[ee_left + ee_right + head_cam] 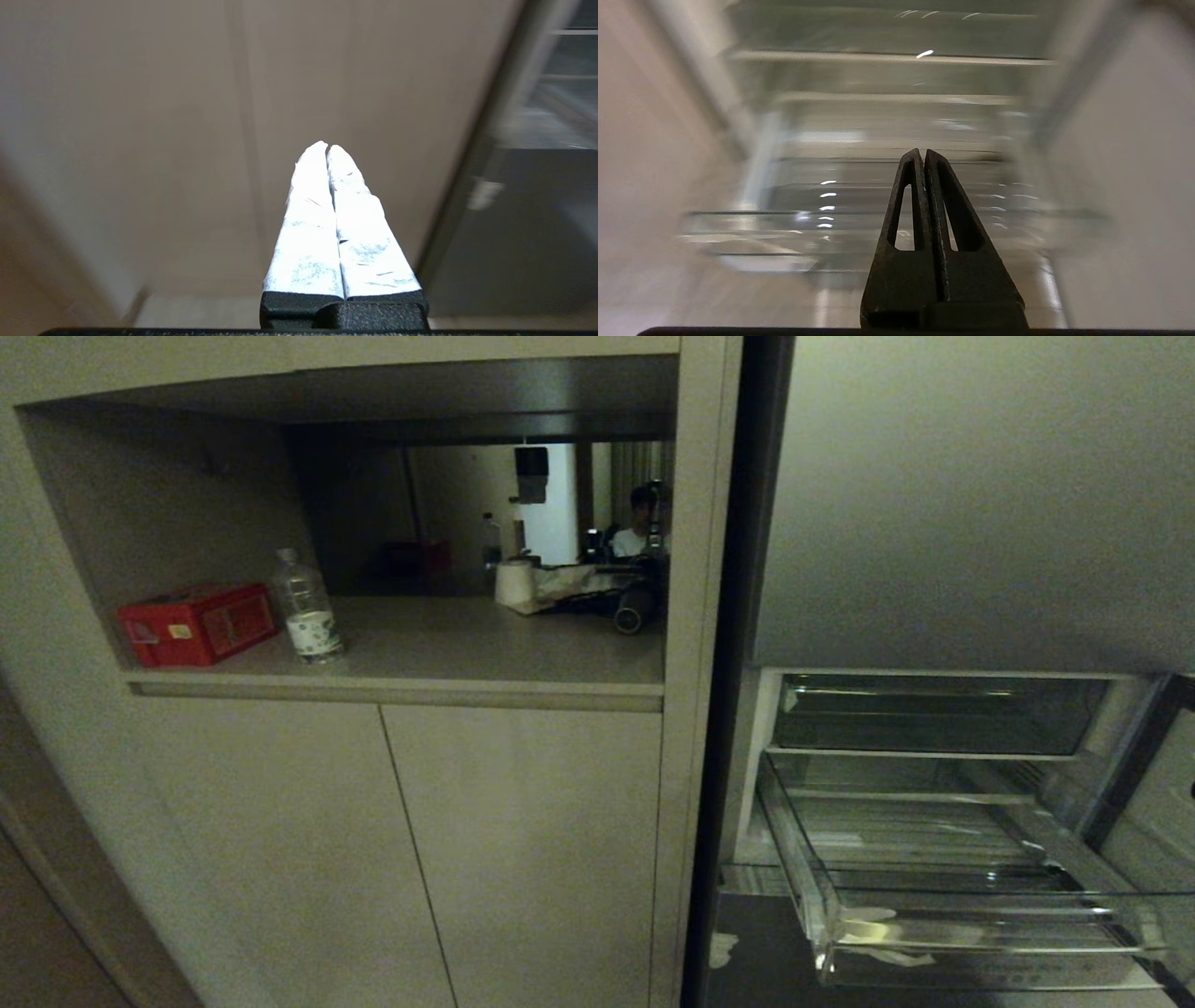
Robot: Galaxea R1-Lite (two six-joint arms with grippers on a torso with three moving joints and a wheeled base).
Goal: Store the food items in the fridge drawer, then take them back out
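Head view: one fridge drawer (934, 896), seemingly empty; one bottle (305, 607).

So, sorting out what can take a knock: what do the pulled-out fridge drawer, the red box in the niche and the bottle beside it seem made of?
Fridge drawer: clear, glossy rigid plastic by its look; the ribbed floor shows through its walls.
Red box: probably printed cardboard or tin; matte red faces with labels, too dim to settle.
Bottle: thin clear plastic with a paper-like label band.
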